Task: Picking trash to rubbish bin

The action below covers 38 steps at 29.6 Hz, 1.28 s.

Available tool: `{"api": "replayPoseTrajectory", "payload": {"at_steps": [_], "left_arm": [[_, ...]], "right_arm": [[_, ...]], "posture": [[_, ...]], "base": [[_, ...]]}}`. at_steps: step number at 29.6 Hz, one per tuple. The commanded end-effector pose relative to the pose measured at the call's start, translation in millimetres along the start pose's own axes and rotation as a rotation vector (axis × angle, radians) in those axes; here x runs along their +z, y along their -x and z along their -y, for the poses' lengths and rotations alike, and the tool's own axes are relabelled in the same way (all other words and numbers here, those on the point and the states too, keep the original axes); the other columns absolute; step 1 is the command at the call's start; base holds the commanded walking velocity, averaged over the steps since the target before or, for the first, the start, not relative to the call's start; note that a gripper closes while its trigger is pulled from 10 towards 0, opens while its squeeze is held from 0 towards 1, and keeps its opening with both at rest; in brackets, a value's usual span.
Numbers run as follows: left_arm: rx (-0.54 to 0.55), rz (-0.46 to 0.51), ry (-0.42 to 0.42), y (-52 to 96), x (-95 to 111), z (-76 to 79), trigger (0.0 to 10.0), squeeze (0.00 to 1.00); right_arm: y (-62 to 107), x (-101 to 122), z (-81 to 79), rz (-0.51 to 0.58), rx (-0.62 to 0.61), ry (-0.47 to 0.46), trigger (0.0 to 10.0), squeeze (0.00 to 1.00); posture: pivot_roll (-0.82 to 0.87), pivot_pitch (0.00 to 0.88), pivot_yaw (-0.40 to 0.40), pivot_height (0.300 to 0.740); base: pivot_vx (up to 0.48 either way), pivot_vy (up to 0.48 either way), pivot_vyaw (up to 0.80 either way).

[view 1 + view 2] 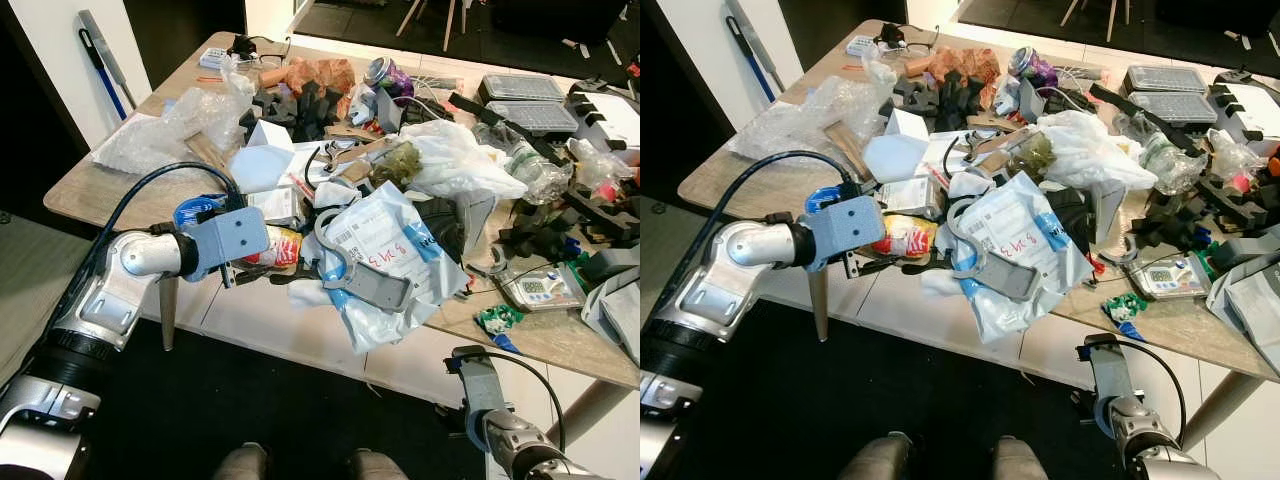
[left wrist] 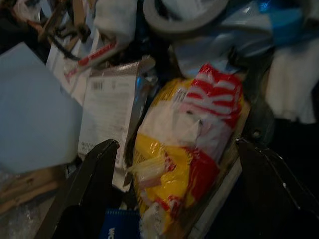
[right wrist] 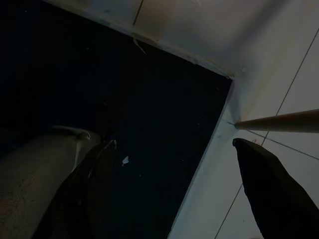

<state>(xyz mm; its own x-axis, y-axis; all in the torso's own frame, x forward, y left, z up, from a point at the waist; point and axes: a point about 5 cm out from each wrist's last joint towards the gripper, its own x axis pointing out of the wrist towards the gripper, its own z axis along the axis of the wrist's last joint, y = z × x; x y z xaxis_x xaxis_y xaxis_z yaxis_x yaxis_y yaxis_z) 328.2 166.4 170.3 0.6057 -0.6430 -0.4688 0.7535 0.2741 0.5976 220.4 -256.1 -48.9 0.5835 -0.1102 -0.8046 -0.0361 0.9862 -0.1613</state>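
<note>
A yellow, red and white snack wrapper (image 1: 281,247) lies in the clutter near the front edge of the wooden table (image 1: 100,185). My left gripper (image 2: 175,145) reaches over that edge and stands open. In the left wrist view one black finger (image 2: 94,174) sits on each side of the wrapper (image 2: 184,154), and I cannot tell whether they touch it. A white printed card (image 2: 107,114) lies right beside the wrapper. My right arm (image 1: 500,420) hangs low in front of the table, its gripper (image 3: 173,143) open over the dark floor.
A white courier bag (image 1: 385,250) with a grey curved piece (image 1: 365,280) on it lies just right of the wrapper. Behind are a white plastic bag (image 1: 455,160), bubble wrap (image 1: 170,130) and black foam pieces (image 1: 300,105). A table leg (image 1: 167,310) stands below my left arm.
</note>
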Motion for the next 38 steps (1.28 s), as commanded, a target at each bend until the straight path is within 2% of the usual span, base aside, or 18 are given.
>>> {"api": "replayPoseTrajectory", "payload": {"at_steps": [1, 20, 38], "left_arm": [[-0.008, -0.046, -0.011, -0.3, -3.9, 0.1, 10.0, 0.00], [0.003, -0.094, -0.073, -15.1, 0.6, 4.8, 10.0, 0.00], [-0.027, -0.171, -0.101, -15.4, -8.8, 9.5, 10.0, 0.00]], "right_arm": [[0.8, -8.8, 0.7, -0.031, -0.004, -0.005, 10.0, 0.00], [1.0, -8.0, 2.6, -0.030, -0.012, -0.001, 10.0, 0.00], [1.6, -9.2, 5.3, -0.032, -0.023, -0.007, 10.0, 0.00]], "posture": [[0.03, 0.132, -0.004, 0.740], [0.03, 0.123, -0.002, 0.740], [0.02, 0.132, 0.001, 0.740]], "base": [[0.000, 0.000, 0.00], [0.000, 0.000, 0.00], [0.000, 0.000, 0.00]]}}
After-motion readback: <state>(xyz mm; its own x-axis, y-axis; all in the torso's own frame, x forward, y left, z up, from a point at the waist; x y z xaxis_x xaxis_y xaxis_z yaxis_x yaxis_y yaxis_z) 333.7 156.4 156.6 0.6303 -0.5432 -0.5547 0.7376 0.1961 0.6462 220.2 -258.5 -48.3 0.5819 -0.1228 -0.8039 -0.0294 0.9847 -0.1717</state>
